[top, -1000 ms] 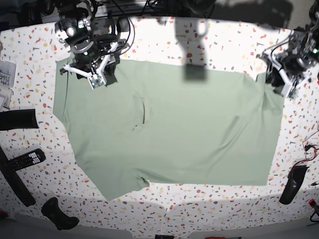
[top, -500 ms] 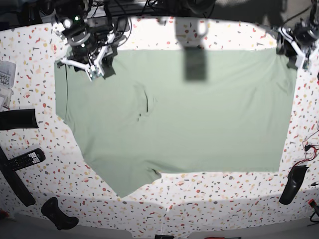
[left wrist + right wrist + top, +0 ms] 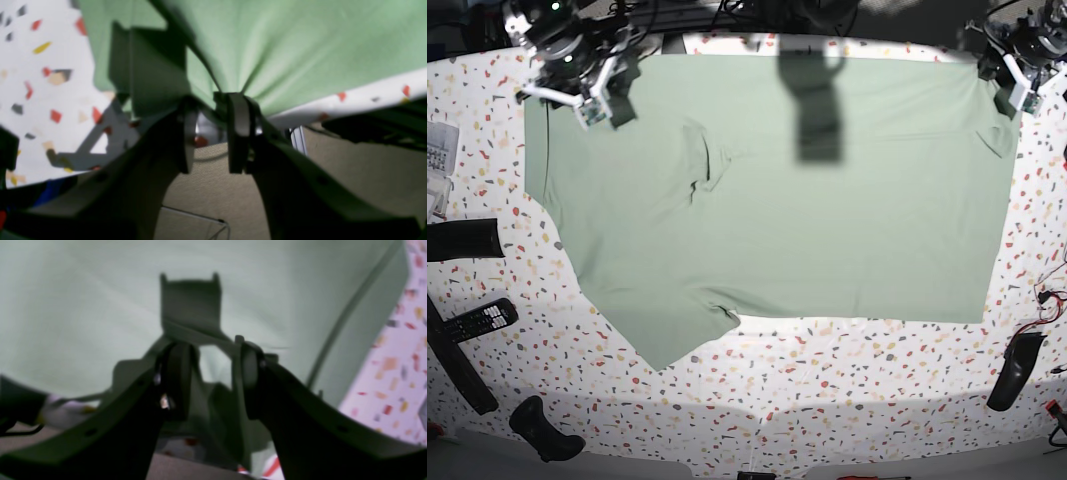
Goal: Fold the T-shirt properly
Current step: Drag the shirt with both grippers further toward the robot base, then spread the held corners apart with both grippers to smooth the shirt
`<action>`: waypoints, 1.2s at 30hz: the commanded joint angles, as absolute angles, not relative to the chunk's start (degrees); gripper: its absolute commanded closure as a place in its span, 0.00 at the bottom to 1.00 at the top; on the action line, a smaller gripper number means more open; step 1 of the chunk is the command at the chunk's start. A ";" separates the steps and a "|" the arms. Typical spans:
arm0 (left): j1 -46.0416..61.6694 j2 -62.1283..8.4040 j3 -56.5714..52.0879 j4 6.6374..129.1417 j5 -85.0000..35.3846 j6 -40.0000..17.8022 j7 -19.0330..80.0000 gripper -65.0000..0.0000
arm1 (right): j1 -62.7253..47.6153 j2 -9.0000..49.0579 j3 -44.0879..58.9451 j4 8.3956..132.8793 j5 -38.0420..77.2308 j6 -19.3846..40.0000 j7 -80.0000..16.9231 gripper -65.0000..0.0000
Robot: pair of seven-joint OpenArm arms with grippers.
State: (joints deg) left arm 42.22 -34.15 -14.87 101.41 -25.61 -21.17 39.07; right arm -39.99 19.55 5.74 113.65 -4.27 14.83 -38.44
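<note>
The pale green T-shirt [image 3: 827, 220] lies spread flat over the speckled table [image 3: 847, 400], its far edge at the table's back edge. A sleeve points toward the front left. At the shirt's far right corner, my left gripper [image 3: 1013, 80] is part open at the cloth. In the left wrist view, folds of the T-shirt [image 3: 300, 43] fan out from the left gripper [image 3: 213, 100]. My right gripper [image 3: 603, 100] is at the far left corner. In the right wrist view, a fold of the T-shirt [image 3: 83, 306] runs across the tips of the right gripper [image 3: 206, 343], which is part open.
A remote control [image 3: 477, 320] and long black objects [image 3: 462, 240] lie along the left edge, with another black object [image 3: 545, 430] at the front left. A black handle-like thing [image 3: 1015, 370] sits at the right edge. A dark shadow [image 3: 817, 110] falls on the shirt's upper middle.
Both grippers moved toward the table's back edge and dragged the shirt with them. The cloth is now stretched flatter, with its near hem farther from the front.
</note>
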 commanded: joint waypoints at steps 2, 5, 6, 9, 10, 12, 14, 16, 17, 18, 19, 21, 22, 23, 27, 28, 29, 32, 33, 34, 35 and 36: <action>42.54 -34.94 -15.29 103.13 -25.56 -21.21 39.22 0.77 | -40.18 20.01 6.26 114.76 -3.90 14.50 -37.52 0.64; 42.57 -34.94 -15.29 104.86 -25.56 -21.21 39.86 0.77 | -40.21 19.99 6.26 114.76 -3.90 14.50 -37.78 0.64; 42.57 -34.94 -15.29 105.45 -25.56 -21.17 40.05 0.77 | -40.18 19.99 6.26 114.76 -3.90 14.48 -37.82 0.64; 42.57 -34.94 -15.35 107.15 -25.50 -19.33 40.07 0.77 | -40.21 19.99 6.26 114.76 -3.90 14.48 -38.74 0.64; 42.54 -34.94 -15.35 107.72 -24.88 -17.91 40.01 0.77 | -40.21 19.99 6.26 114.76 -3.90 14.50 -38.87 0.64; 42.54 -34.94 -15.35 108.38 -21.91 -14.46 38.15 0.77 | -40.18 19.99 6.26 114.76 -3.90 14.50 -38.81 0.64; 42.35 -34.92 -15.35 108.27 -18.55 -10.57 36.42 0.77 | -40.18 19.99 6.26 114.76 -3.92 14.50 -38.59 0.64; 41.60 -34.92 -15.33 107.28 -18.09 -9.34 36.42 0.77 | -40.18 19.99 6.26 114.76 -3.90 14.50 -38.57 0.64; 41.39 -34.87 -15.33 106.34 -18.31 -9.41 36.23 0.77 | -40.18 19.99 6.26 114.76 -3.90 14.50 -38.50 0.64; 40.86 -34.65 -15.33 105.25 -18.68 -9.45 36.16 0.77 | -40.18 19.99 6.26 114.76 -3.90 14.50 -38.37 0.64; 40.56 -34.26 -15.33 103.98 -18.59 -9.45 36.14 0.77 | -40.16 19.99 6.26 114.76 -3.90 14.48 -38.35 0.64; 39.51 -33.71 -15.33 101.08 -18.44 -9.61 36.14 0.77 | -40.16 19.99 6.26 114.76 -3.90 14.44 -38.20 0.64; 38.85 -33.63 -15.33 99.70 -18.20 -9.65 36.16 0.77 | -40.18 20.01 6.26 114.76 -3.90 14.39 -38.09 0.64; 38.59 -33.52 -15.33 98.56 -17.87 -9.69 36.05 0.77 | -40.16 19.99 6.26 114.76 -3.90 14.39 -37.91 0.64; 37.80 -33.52 -15.35 97.08 -11.46 -8.51 36.45 0.77 | -40.18 19.99 6.26 114.76 -3.90 14.41 -37.98 0.64; 37.80 -33.52 -15.35 97.10 -10.44 -7.75 36.91 0.77 | -40.18 19.99 6.26 114.76 -3.92 14.41 -38.00 0.64; 37.80 -33.54 -15.35 97.12 -10.00 -7.14 37.63 0.77 | -40.18 19.99 6.26 114.76 -3.92 14.41 -38.04 0.64; 37.93 -33.52 -15.35 97.12 -9.87 -6.79 39.64 0.77 | -40.18 19.99 6.26 114.76 -3.95 14.41 -38.89 0.64; 37.93 -33.52 -15.35 97.19 -9.87 -6.79 40.14 0.77 | -40.21 19.99 6.28 114.76 -3.95 14.41 -39.22 0.64; 37.93 -33.52 -15.35 97.36 -9.87 -6.79 40.71 0.77 | -40.21 19.99 6.28 114.76 -3.97 14.41 -39.53 0.64; 37.95 -33.52 -15.35 97.71 -9.91 -6.81 40.75 0.77 | -40.21 19.99 6.28 114.76 -3.99 14.41 -39.51 0.64; 37.95 -33.50 -15.35 98.28 -10.11 -6.81 40.71 0.77 | -40.18 19.99 6.28 114.76 -3.95 14.39 -39.48 0.64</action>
